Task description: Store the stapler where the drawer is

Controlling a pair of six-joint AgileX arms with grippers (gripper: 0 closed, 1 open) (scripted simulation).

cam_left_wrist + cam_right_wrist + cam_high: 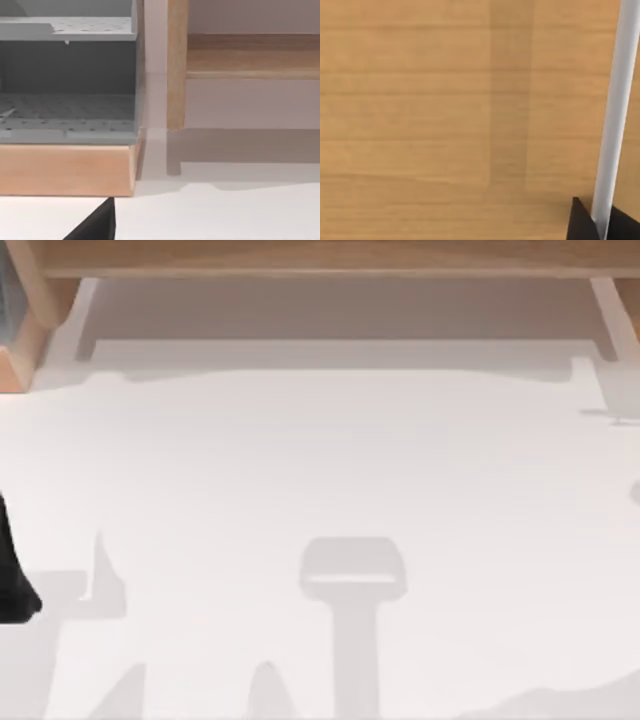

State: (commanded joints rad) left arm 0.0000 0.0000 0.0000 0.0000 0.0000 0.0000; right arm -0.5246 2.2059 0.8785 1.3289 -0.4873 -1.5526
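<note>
At the table's (330, 460) near left edge the left gripper (95, 226) is parked facing a grey shelf (67, 80); I cannot tell whether it is spread or closed. Farther back, against the drawer front (420, 100), the right gripper (600, 225) has its dark fingers (579, 222) pinching the white handle (615, 100). Opening the drawer looks like the step in hand, so next comes a straight pull outward; where the stapler lies I cannot tell.

Left arm (14, 575) sits at table's left edge, apparently parked.
</note>
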